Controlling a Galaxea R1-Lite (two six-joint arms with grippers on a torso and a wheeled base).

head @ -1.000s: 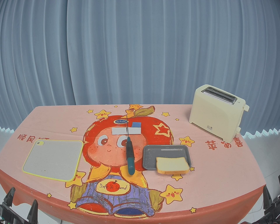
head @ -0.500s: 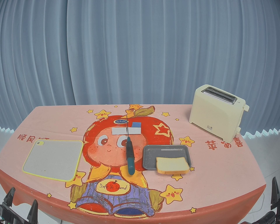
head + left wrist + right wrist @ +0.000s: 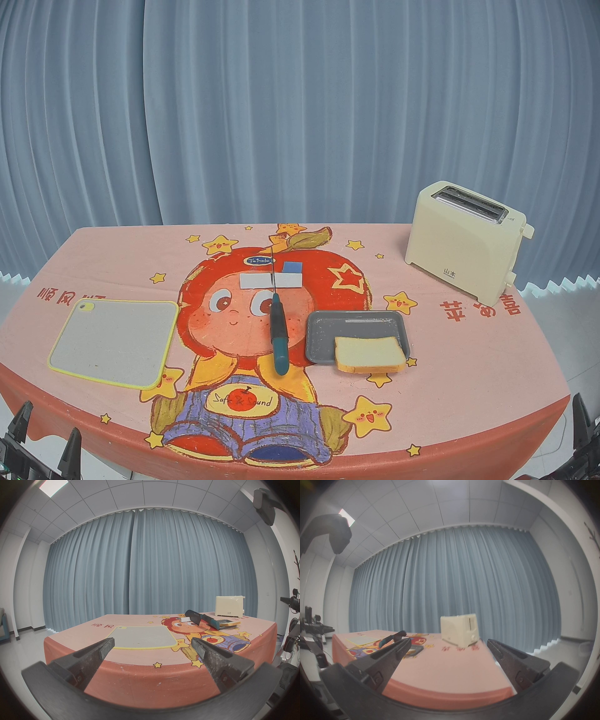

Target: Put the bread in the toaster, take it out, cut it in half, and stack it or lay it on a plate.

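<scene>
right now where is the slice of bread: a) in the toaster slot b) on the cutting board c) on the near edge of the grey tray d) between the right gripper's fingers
c: the slice of bread lies flat across the near edge of the grey tray, just right of the knife, well apart from the toaster and the cutting board.

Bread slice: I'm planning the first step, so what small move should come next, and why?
Probably ease the right tool, open and empty, forward toward the bread slice. The slice lies untouched on the grey tray, at its near right corner, on that arm's side, and the toaster beyond it looks empty.
</scene>
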